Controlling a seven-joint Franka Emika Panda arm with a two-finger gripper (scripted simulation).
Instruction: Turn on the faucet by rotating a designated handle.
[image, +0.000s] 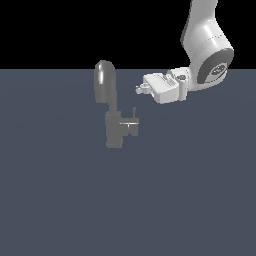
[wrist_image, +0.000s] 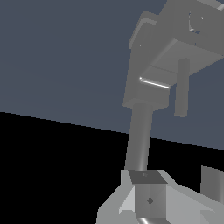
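The faucet is a glossy grey fixture standing on the dark floor, with a thick arched spout on top. The handle is a small stub on the side toward the exterior view's right, with a thin upright lever pin. My gripper hangs to the right of the spout and above the handle, touching neither. In the wrist view the faucet and its pin appear beyond my gripper. The fingers are closed together with nothing between them.
The white arm comes down from the exterior view's upper right. A flat dark grey-blue floor spreads all around the faucet. Black background lies beyond it.
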